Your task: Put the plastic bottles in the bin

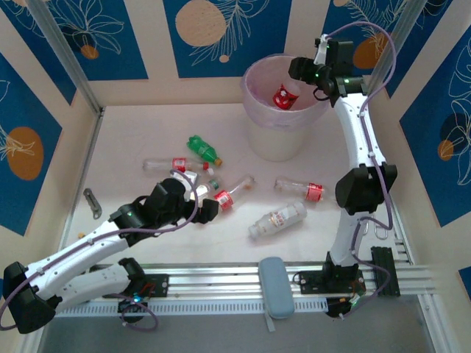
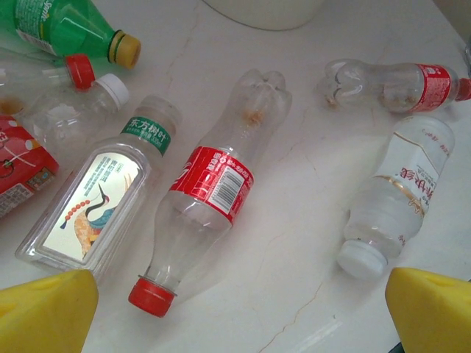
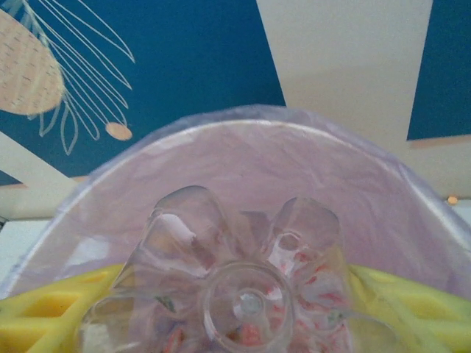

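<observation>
Top, left-wrist and right-wrist views. The right gripper [image 1: 299,76] hangs over the far right side of the bin [image 1: 274,140], jaws clamped on a clear bottle [image 3: 243,257] whose fluted base faces the wrist camera. The bin's lilac liner [image 3: 257,165] lies directly beyond. The red label [image 1: 285,97] seen inside the rim appears to belong to this bottle.

The left gripper [image 2: 239,312] hovers over the table [image 1: 132,132] with its jaws wide apart. They straddle a red-labelled, red-capped bottle [image 2: 210,209] lying on its side. A flat-sided bottle with a crane label [image 2: 96,195] lies just beside it, a white-capped bottle [image 2: 397,195] lies near, and a green bottle [image 1: 204,149] lies farther off.

Risks:
- **Release at the bin:** letting go this close to the rim could let the light bottle strike the edge and bounce out.
- **Grasp on the table:** closing on a smooth round bottle may roll or squeeze it aside. It could also catch the crane-label neighbour and scatter the cluster.
</observation>
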{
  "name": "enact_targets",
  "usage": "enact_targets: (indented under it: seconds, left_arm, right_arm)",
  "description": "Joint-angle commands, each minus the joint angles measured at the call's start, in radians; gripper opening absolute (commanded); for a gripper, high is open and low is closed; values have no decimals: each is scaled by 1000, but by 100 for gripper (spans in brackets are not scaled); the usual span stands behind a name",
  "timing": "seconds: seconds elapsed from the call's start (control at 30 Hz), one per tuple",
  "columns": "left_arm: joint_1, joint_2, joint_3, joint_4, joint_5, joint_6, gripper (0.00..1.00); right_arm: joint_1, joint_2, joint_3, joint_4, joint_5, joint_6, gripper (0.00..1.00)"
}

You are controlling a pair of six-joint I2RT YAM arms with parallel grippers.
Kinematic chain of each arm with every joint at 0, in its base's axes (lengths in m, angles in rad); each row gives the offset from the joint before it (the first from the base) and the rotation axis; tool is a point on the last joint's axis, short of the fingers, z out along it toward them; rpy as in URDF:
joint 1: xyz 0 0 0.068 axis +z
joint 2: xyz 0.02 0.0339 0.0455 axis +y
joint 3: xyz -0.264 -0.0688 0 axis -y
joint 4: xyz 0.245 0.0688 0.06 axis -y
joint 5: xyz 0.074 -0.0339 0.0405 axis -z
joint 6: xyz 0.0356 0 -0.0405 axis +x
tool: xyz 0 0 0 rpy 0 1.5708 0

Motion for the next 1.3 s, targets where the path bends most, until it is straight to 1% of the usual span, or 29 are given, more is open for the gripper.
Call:
enact_targets:
  seconds: [0.0, 0.13, 0.6, 0.9, 1.07, 1.1, 1.17, 1.27]
  left_arm:
    - [12, -20, -13, -12, -20, -13, 100]
    - [12, -19, -16, -12, -22, -18, 100]
    - [12, -21, -18, -15, -28, -25, 100]
    - [14, -35, -18, -28, -37, -27, 100]
    - [15, -39, -19, -32, -39, -27, 100]
    - [14, -40, -19, -32, -40, -27, 100]
    - [14, -41, -21, -34, -40, -27, 100]
    - [14, -40, -22, -34, -41, -26, 100]
  right_arm:
    - [4, 23, 28, -17, -14, -15, 64]
    - [4, 50, 11, -8, -18, -12, 65]
    - [16, 136, 17, -31, -7, -15, 74]
    - [29, 181, 29, -52, 3, -20, 85]
    - [36, 179, 54, -64, 9, -30, 92]
    - [36, 177, 71, -72, 8, -31, 96]
    - [37, 179, 111, -96, 6, -38, 99]
    - [40, 172, 173, -138, 5, -53, 99]
